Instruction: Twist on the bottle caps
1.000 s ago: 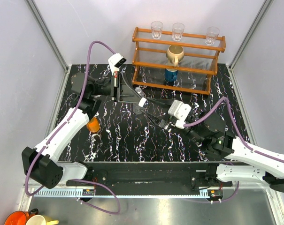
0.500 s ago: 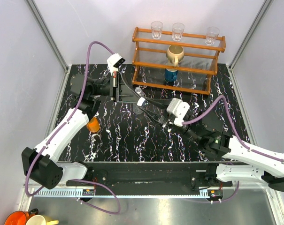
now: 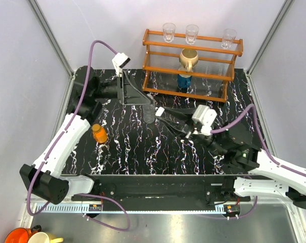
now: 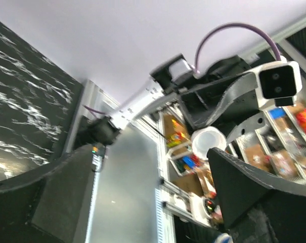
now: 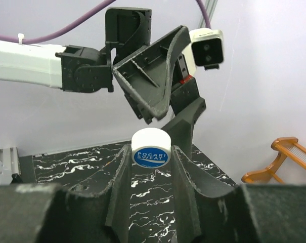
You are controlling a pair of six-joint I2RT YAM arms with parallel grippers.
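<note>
Tabletop (image 3: 142, 152) is bare across the middle and along the near edge, the widest lane. Rack (image 3: 213, 75) blocks the far edge right of centre. Clear bottle (image 3: 149, 113) stands just in front of the rack's left end. Left gripper (image 3: 137, 101), jaws spread, hangs just on its left-edge side, and right gripper (image 3: 162, 112) with cap (image 5: 150, 150) sits just beside it: tight there. Orange bottle (image 3: 98, 133) stands near the left edge, left arm (image 3: 67, 136) just beside it. Right arm (image 3: 274, 169) crosses from the near right corner toward centre. The strip between rack and right edge is bare.
</note>
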